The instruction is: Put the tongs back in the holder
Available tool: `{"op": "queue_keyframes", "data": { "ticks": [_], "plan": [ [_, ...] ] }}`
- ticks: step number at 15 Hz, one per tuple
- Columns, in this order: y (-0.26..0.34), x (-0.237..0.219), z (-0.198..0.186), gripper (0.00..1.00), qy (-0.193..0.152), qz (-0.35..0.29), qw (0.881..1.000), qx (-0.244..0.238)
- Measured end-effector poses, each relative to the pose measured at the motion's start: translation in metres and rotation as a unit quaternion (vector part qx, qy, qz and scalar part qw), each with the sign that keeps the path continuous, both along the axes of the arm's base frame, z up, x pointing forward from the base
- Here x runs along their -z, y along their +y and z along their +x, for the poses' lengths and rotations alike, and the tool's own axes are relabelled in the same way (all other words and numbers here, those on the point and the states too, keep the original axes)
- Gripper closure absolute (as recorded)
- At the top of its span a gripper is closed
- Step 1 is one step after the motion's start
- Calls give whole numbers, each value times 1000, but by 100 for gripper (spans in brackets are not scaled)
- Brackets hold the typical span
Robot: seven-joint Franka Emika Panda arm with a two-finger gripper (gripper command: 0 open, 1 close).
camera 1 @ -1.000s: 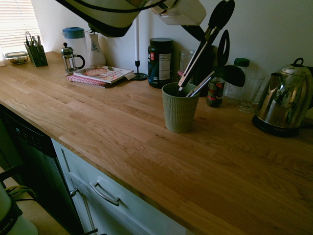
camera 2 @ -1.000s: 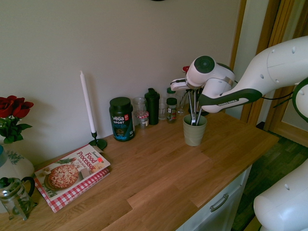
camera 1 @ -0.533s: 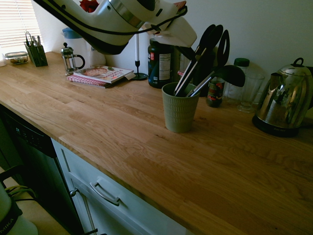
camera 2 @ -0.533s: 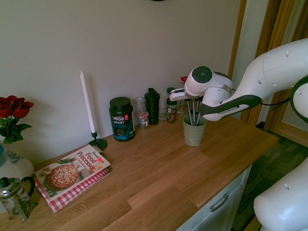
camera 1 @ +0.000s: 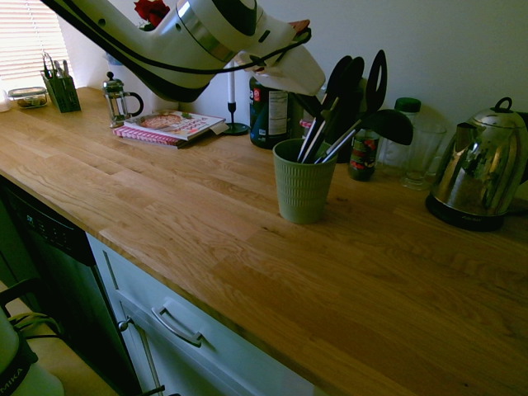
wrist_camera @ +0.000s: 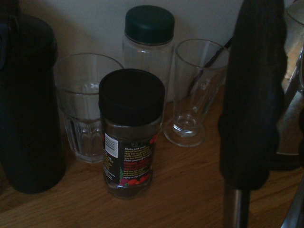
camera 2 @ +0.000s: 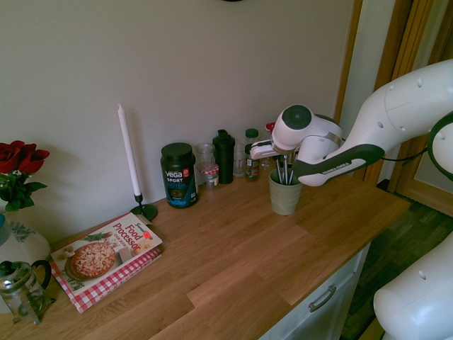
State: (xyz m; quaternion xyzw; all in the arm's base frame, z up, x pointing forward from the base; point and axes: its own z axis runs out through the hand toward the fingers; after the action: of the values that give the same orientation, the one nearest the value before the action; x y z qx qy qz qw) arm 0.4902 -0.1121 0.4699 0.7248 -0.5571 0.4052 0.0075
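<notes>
The tongs (camera 1: 311, 142) stood in the holder (camera 1: 304, 190), a ribbed green pot on the worktop (camera 1: 190, 223), with their black tips up and their metal arms slanting inside its rim. The end effector (camera 1: 319, 109) was closed on them, just above the holder. A black ladle (camera 1: 389, 126) and a looped black utensil (camera 1: 373, 92) shared the pot.

Behind the holder was a jar (wrist_camera: 126, 154) with a black lid; its dark label carried red fruit, a barcode and small print beginning "Have you ever". Near it were a green-lidded clear bottle (wrist_camera: 148, 50), a tumbler (wrist_camera: 85, 109) and a black shaker (wrist_camera: 28, 104).

Farther from the holder, a dark tub (camera 2: 180, 177) read "Vega Sport", and a cookbook (camera 2: 106, 255) with a pizza-like dish on its cover read "Food Processor".

Only the first exterior view showed, well apart from the holder, a dark caddy (camera 1: 63, 95) full of utensils. The second exterior view alone showed the vase (camera 2: 25, 244) clearly, below red roses (camera 2: 21, 157), well apart from the holder.
</notes>
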Motion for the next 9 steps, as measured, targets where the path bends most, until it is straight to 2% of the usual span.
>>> {"op": "queue_keyframes", "data": {
  "ticks": [3, 6, 7, 9],
  "plan": [
    [0, -12, 2, 0, -4, 7, 1000, -3],
    [1, -76, 2, 0, -38, 14, 999, -8],
    [8, -95, -2, 0, -36, 25, 999, -18],
    [38, -101, -8, 0, 12, 62, 996, -57]
  ]
}}
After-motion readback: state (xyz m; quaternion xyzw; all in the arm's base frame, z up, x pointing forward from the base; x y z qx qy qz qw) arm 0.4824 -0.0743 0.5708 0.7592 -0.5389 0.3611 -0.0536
